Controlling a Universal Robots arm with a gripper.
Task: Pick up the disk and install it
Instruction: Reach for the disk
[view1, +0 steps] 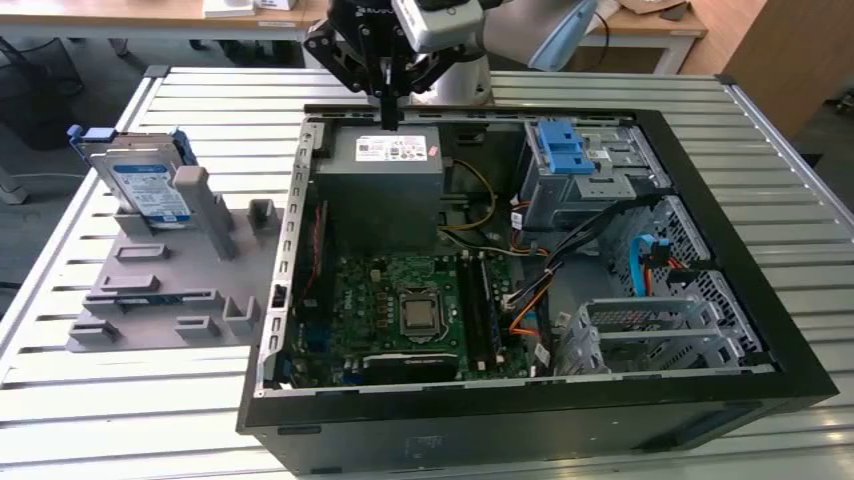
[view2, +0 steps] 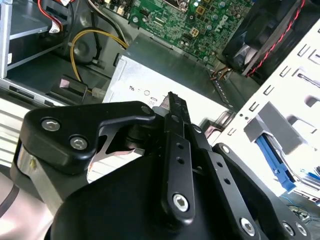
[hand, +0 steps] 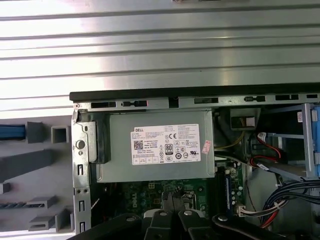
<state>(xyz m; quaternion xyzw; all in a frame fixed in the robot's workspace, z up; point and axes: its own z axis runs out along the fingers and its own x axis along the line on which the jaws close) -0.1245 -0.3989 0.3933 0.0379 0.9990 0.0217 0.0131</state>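
Observation:
The disk (view1: 140, 180) stands on edge in a grey slotted holder (view1: 160, 290) on the table, at the exterior view's left of the open computer case (view1: 534, 400). Its blue-and-white label faces the camera, and a blue bracket runs around its edges. The first wrist view catches the blue edge of the disk (hand: 12, 132) at the picture's border. My gripper (view1: 390, 122) hangs over the case's back rim, above the grey power supply box (view1: 387, 190), well apart from the disk. In both wrist views my gripper (view2: 172, 100) (hand: 172, 197) is shut, its fingers pressed together with nothing between them.
Inside the case lie a green motherboard (view1: 400, 300), a grey drive cage with a blue latch (view1: 574, 150), a lower metal cage (view1: 654, 330) and loose cables (view1: 534, 290). The slatted metal table (view1: 160, 420) surrounds the case. A desk stands behind.

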